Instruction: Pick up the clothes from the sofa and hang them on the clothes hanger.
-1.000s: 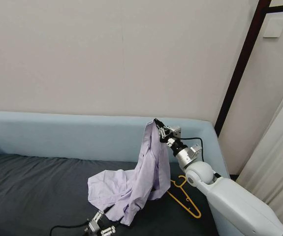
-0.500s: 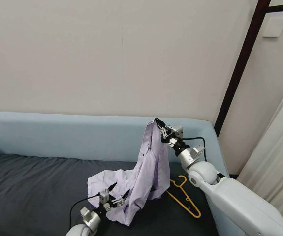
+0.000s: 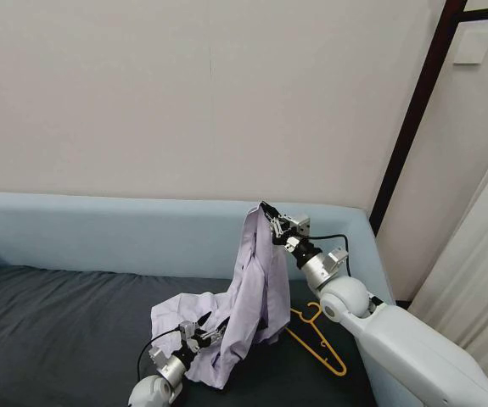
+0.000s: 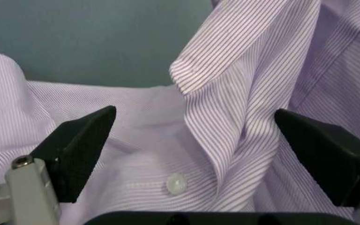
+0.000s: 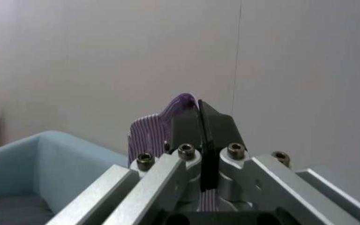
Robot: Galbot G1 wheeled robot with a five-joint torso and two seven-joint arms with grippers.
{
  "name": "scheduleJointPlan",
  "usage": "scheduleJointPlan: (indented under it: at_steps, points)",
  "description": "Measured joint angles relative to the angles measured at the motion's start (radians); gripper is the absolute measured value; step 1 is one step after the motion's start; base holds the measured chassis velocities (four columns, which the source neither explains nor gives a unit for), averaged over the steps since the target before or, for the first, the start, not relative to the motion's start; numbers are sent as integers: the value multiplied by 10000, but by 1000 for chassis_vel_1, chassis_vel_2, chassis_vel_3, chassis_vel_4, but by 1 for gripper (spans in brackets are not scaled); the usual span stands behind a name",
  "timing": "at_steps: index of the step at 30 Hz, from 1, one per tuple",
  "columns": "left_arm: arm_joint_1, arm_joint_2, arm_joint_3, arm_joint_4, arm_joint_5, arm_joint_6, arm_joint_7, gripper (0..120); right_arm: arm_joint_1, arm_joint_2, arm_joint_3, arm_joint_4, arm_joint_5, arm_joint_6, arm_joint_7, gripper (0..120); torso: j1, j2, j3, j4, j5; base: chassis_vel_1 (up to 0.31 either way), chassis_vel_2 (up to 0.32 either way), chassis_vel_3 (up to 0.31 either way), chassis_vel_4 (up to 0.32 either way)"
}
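Here the right gripper (image 3: 267, 213) pinches the shirt (image 3: 256, 280) at its top. The left gripper (image 3: 204, 328) gapes wide against the lower folds, which cover one end of the hanger (image 3: 322, 341).

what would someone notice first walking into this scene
A lilac striped shirt dangles from the right pincer, pinched shut on its top above the right end of the sofa. Below, the left pincer is open at the shirt's lower folds, and an orange hanger lies on the seat beside it.

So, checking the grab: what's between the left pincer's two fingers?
Folds of the shirt and a white button, shown in the left wrist view; the left pincer is open.
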Motion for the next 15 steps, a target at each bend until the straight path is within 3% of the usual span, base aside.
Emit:
scheduleJointPlan:
  at_steps: [8, 15]
  points:
    - [-181, -290, -87, 194, -664, 788, 945, 97, 35, -7, 2, 2, 25, -28, -4, 0, 0, 0, -2, -5, -2, 0, 0, 0, 0]
    - [-384, -227, -229, 567, -702, 971, 1549, 94, -13, -77, 27, 3, 21, -32, -12, 0, 0, 0, -1, 0, 0, 0, 0, 0, 0]
